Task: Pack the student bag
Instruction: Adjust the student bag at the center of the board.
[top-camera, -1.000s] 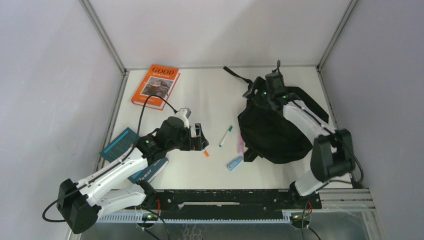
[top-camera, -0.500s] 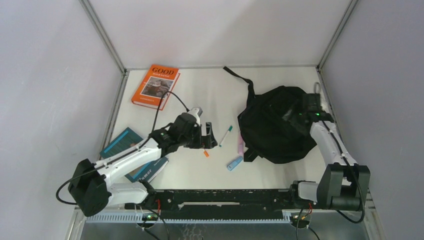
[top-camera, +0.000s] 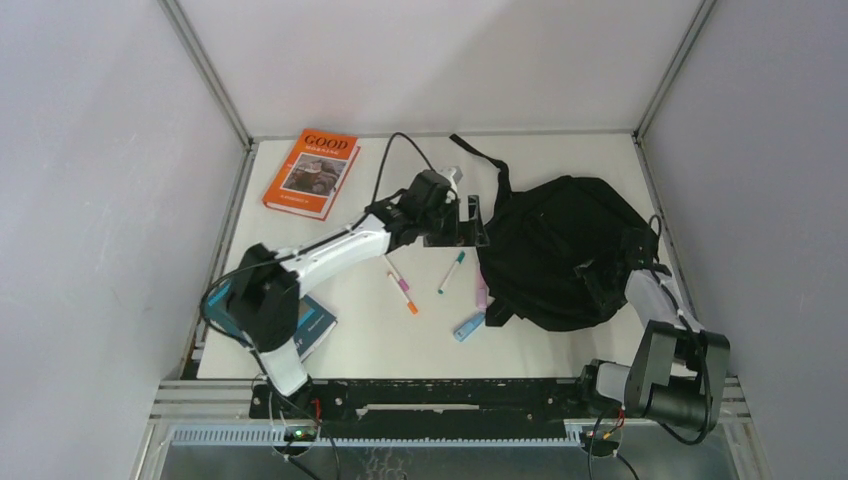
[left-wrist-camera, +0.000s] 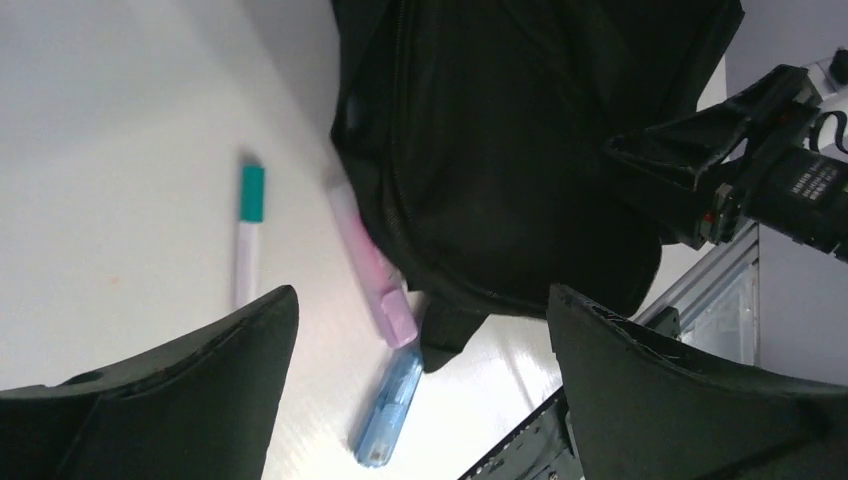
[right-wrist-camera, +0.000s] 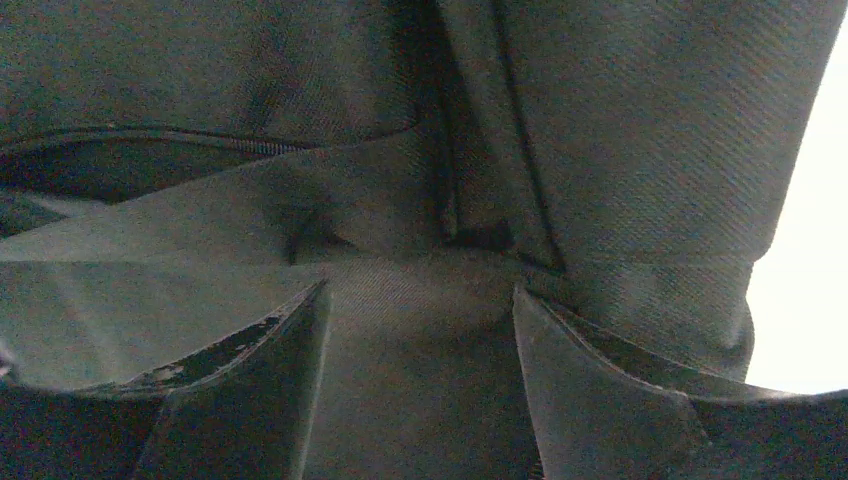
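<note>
Soft black fabric student bag, slumped on the right half of the desk close to the right edge, one strap trailing toward the far edge. Right gripper: fingers spread and pressed up to the bag's near-right flank beside a zip seam, presumably to catch fabric and hold the bag steady; no cloth is visibly pinched. Left gripper: fingers spread and empty, hovering at the bag's left side above loose stationery (probably reaching for the bag). A teal-capped white pen lies apart from the bag. A pale pink highlighter lies along its hem, one end seemingly tucked under, and a translucent blue stick sits just beside it. An orange paperback book lies in the far left corner. Hidden: the bag's main opening, and the right fingers from overhead (black on black).
</note>
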